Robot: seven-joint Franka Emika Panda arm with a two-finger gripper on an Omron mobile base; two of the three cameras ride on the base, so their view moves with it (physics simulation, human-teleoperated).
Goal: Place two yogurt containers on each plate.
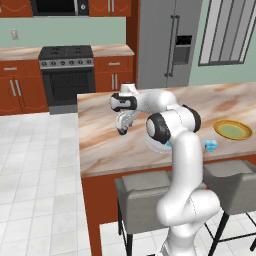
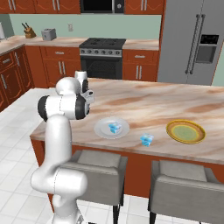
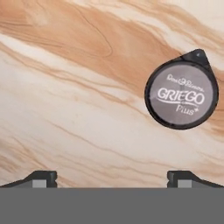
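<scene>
In the hand view a dark navy yogurt container point(image 3: 181, 94) with a grey printed lid stands on the marble counter, ahead and to the right of my open gripper point(image 3: 112, 178), whose fingers hold nothing. From the left base camera, the gripper point(image 1: 122, 126) points down over the counter's left part. One light blue yogurt container point(image 2: 114, 127) sits on the white-grey plate point(image 2: 103, 129). Another light blue yogurt container point(image 2: 147, 139) stands on the counter between that plate and the yellow-rimmed plate point(image 2: 169, 130), which carries nothing. My arm partly hides the white plate point(image 1: 150, 144).
The marble island counter point(image 2: 144, 103) ends in a front edge close to the plates. Two grey stools point(image 2: 98, 168) stand below that edge. A stove and a fridge line the back wall, far from the arm.
</scene>
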